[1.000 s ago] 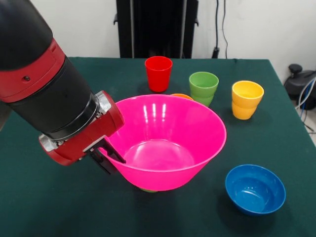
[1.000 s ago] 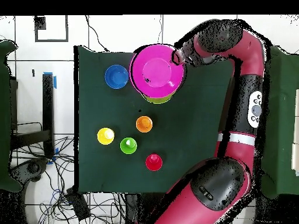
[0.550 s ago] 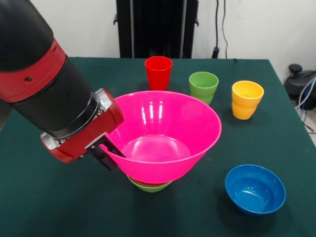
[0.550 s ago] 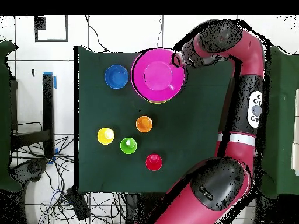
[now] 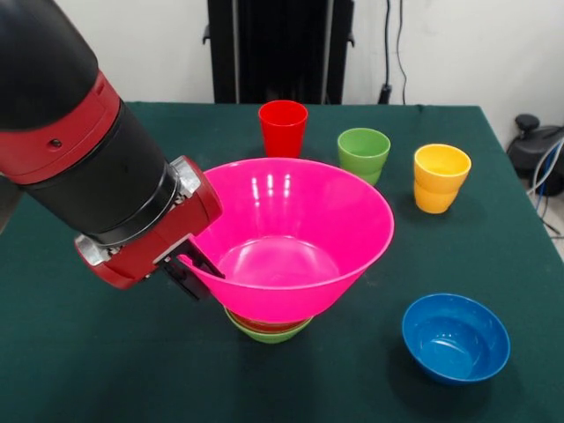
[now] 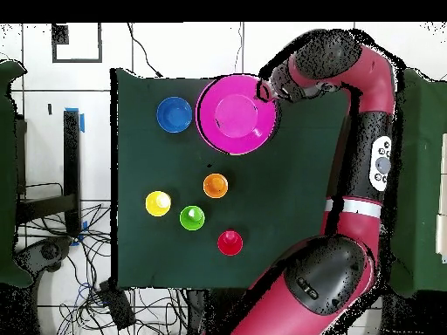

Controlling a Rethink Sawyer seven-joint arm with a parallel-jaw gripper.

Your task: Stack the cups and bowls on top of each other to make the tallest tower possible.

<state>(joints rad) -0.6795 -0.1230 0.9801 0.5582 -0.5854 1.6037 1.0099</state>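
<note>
Front view: red-and-black end effector (image 5: pixel 196 275) is pinching the huge glossy pink plastic bowl (image 5: pixel 291 238) at its nine-o'clock rim. Bowl is sitting above small green bowl (image 5: pixel 269 333); centring it before letting go seems wise.

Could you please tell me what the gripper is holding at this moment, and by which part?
The gripper holds the pink bowl by its rim, on the side nearest the arm, with one finger inside the wall and one outside.

Robotics lab, green-clothed table (image 5: pixel 79 370) against a bare white wall (image 5: pixel 476 44), black pedestal (image 5: pixel 280 48), loose cables (image 6: pixel 96 292) on a pale tiled floor (image 6: pixel 175 48), taped markers.
</note>
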